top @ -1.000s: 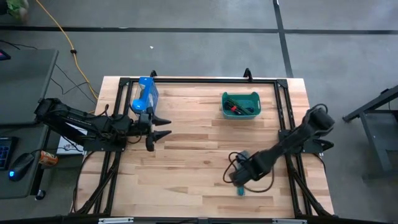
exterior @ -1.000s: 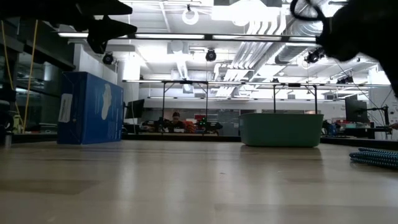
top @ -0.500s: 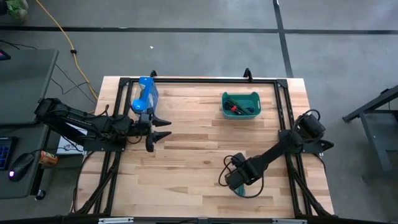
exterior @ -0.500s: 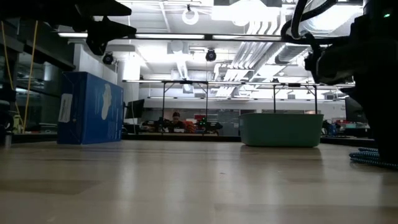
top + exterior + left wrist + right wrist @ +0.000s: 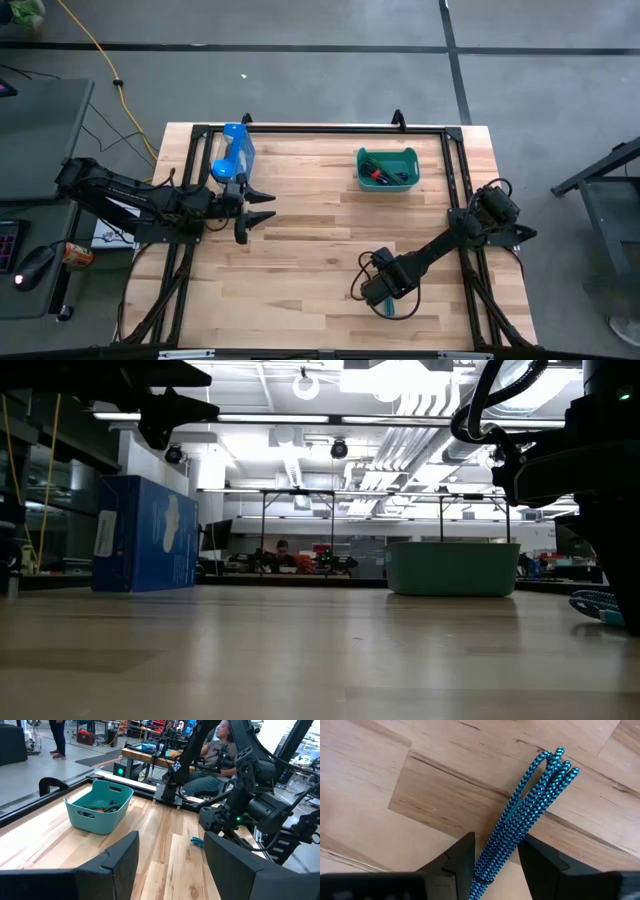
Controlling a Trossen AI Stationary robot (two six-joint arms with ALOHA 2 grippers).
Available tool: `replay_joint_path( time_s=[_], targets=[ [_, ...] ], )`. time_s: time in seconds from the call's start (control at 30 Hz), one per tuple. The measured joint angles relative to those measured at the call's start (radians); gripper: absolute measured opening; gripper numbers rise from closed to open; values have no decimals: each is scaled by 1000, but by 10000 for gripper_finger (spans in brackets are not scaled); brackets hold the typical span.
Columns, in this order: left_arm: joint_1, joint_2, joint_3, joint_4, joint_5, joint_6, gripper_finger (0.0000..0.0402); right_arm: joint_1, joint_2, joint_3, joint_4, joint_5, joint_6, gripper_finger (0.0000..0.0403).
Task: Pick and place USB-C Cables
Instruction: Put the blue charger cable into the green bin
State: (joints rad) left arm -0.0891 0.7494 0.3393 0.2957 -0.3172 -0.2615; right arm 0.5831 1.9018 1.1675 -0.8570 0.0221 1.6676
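Observation:
A teal braided USB-C cable bundle (image 5: 530, 805) lies flat on the wooden table near its front right; it also shows in the high view (image 5: 392, 309) and the low view (image 5: 598, 603). My right gripper (image 5: 496, 840) is open, low over the bundle, with one finger on each side of it (image 5: 384, 293). The teal bin (image 5: 387, 168) at the far side holds other cable bundles, one of them red-and-black (image 5: 377, 173). My left gripper (image 5: 257, 212) waits open and empty above the table's left part. My right gripper comes from above, pointing down. Its fingers (image 5: 462, 855) stand across the teal bundle near one end (image 5: 492, 862). I cannot tell whether they touch it. The bundle lies flat on the table.
A bright blue box (image 5: 233, 150) stands at the far left, beside my left arm; it also shows in the low view (image 5: 145, 535). A black frame (image 5: 320, 128) runs along the table's far edge and its sides. A person sits beyond the table (image 5: 215, 750).
My right gripper has gone down, and now stands over the teal cable bundle. The bundle lies where it lay.

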Motion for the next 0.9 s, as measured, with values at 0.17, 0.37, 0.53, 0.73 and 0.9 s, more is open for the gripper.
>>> replay_joint_path(
  time_s=[0.17, 0.37, 0.53, 0.73, 0.9],
  targets=[
    [0, 0, 0, 0, 0, 0, 203, 0, 1, -1, 0, 1, -2, 142],
    [0, 0, 0, 0, 0, 0, 203, 0, 2, -2, 0, 1, -14, 141],
    [0, 0, 0, 0, 0, 0, 203, 0, 3, -3, 1, 2, -29, 135],
    [0, 0, 0, 0, 0, 2, 203, 0, 4, -3, 6, 3, -75, 87],
    [0, 0, 0, 0, 0, 2, 203, 0, 4, -3, 10, 6, -106, 25]
  ],
)
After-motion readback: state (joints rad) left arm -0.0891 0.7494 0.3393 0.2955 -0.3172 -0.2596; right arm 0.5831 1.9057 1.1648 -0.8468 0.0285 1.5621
